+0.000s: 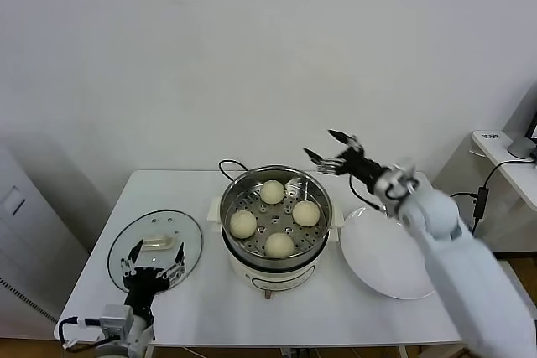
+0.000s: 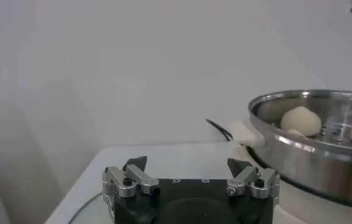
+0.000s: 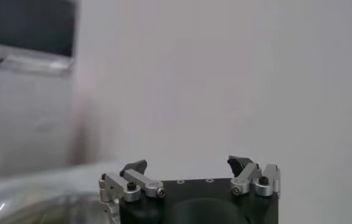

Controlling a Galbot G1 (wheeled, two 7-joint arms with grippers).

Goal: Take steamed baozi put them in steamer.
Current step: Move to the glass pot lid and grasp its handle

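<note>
baozi (image 1: pixel 272 191): all four sit spaced apart on steamer (image 1: pixel 277 251) floor, so loading looks done | plate (image 1: pixel 390 266) just beside, bare | right gripper (image 1: pixel 333 155) spread, empty, raised above the steamer's far right rim | left gripper (image 1: pixel 153 262) spread, idle over lid (image 1: pixel 127 245)

In your left wrist view, the steamer (image 2: pixel 310 131) beyond the left fingers (image 2: pixel 136 164) runs off the picture's edge; three buns (image 2: pixel 302 120) show at least in part, one of them mostly hidden by the rim. The glass lid (image 2: pixel 94 204) under those fingers shows only a sliver. In your right wrist view, what lies below the right fingers (image 3: pixel 134 167) is blurred beyond telling.
</note>
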